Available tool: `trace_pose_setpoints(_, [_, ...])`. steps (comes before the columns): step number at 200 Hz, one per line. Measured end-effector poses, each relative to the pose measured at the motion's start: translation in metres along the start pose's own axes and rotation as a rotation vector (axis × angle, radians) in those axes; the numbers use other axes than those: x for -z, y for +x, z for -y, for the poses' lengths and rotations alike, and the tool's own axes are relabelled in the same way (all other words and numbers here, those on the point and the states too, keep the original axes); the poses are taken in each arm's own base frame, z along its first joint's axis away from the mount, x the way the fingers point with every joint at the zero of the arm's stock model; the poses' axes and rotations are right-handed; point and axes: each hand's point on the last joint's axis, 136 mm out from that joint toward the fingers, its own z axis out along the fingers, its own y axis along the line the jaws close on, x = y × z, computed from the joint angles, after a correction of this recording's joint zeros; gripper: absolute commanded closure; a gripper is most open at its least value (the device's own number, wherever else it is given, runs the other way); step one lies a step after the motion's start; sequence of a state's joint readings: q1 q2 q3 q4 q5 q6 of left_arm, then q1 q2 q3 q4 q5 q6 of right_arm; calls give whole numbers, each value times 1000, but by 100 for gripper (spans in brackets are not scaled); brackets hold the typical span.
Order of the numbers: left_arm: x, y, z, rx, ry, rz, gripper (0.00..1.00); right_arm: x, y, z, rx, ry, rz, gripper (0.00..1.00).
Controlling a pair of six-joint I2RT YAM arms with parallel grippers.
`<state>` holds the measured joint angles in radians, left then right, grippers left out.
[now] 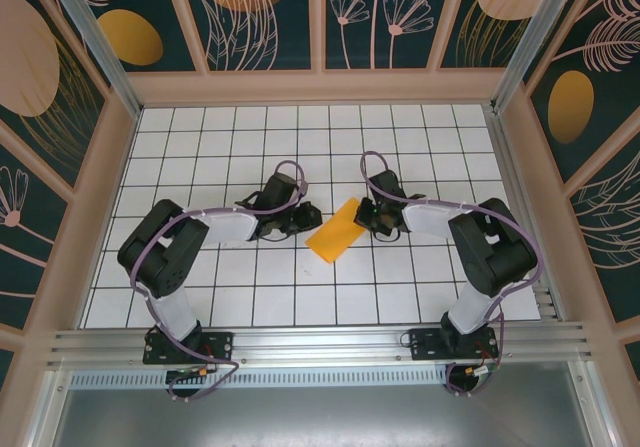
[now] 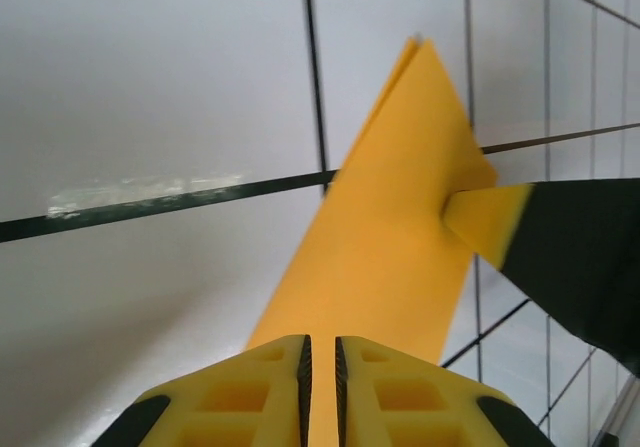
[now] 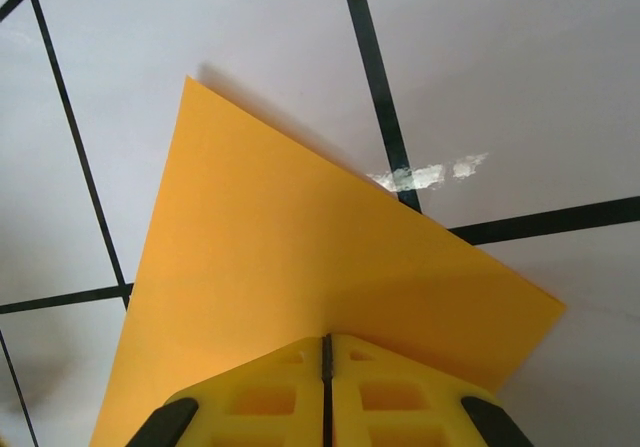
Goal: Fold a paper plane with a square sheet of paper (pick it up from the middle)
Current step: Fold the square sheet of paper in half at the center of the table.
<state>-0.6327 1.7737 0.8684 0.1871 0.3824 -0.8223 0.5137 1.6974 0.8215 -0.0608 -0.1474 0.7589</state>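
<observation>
- From above, the paper (image 1: 337, 230) is seen as a slanted orange-yellow oblong on the white gridded desk (image 1: 220, 137), between the ends of the two arms and near the desk's middle.
- From the left wrist, the paper (image 2: 380, 257) is shown as a long, smooth strip. Two layers can be made out at its far tip, a doubling that is not resolved from above.
- In that same view a yellow-tipped black fingertip (image 2: 490, 222) of the right arm is seen pinching the strip's right edge.
- The left jaws, of ribbed yellow plastic, are parted by a narrow slit at the strip's near end. The paper is not gripped there.
- From the right wrist, the paper (image 3: 280, 267) is presented as a flat matte face with sharp corners, and a shadow is cast on the desk along its far edge.
- The right jaws are pressed fully together on the paper's near edge.
- A scuffed patch (image 3: 425, 175) is shown on a black grid line.
</observation>
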Motion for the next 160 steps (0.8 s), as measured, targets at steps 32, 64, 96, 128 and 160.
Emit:
trace_pose_setpoints(32, [-3,13,17,-29,25,-17,84,-1,-1,-1,-10,-8,7,92])
trace_pose_setpoints(64, [-15,41,27,-48,37,-84,88,-1,-2,-1,-20,-23,11,92])
trace_pose_setpoints(96, [-25,61,26,-44,34,-144,91,-2,-3,0,-32,-40,13,93])
trace_pose_setpoints(128, [-32,69,17,-34,13,-166,93,-1,-3,0,-38,-56,10,93])
trace_pose_setpoints(160, [-34,71,14,-31,5,-172,94,1,-2,-1,-18,-75,7,92])
